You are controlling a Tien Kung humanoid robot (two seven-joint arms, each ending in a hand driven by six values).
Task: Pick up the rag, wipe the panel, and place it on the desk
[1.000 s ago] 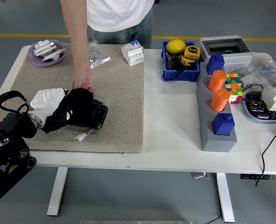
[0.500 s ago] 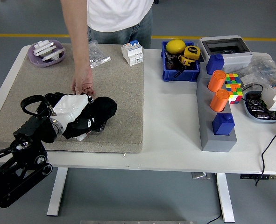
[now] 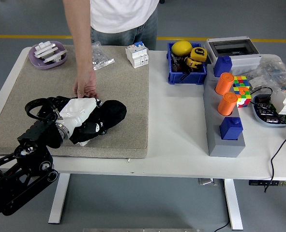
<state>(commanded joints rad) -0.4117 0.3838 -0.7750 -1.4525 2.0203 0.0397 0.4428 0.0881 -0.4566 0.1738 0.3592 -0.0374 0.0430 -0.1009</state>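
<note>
My left hand (image 3: 87, 123), white-backed with black fingers, is over the black panel and is shut on the black rag (image 3: 112, 112). The rag bunches out to the right of the hand. The black panel lies under the hand and rag and is almost wholly hidden; a white connector (image 3: 83, 143) sticks out at its near edge. A person at the far side rests one hand (image 3: 86, 89) on the mat at the panel's far edge, just above my hand. My right hand is out of view.
A purple dish (image 3: 48, 53), a clear bag (image 3: 100, 57) and a white breaker (image 3: 137, 54) sit at the back of the mat. To the right are a blue bin (image 3: 186, 65), a grey block (image 3: 225, 130) with orange cylinders (image 3: 225, 83), a colour cube (image 3: 242, 89) and cables.
My left hand has slid right across the panel with the rag. The panel, seen plainly one second ago, is now covered. The person's hand has stayed put.
</note>
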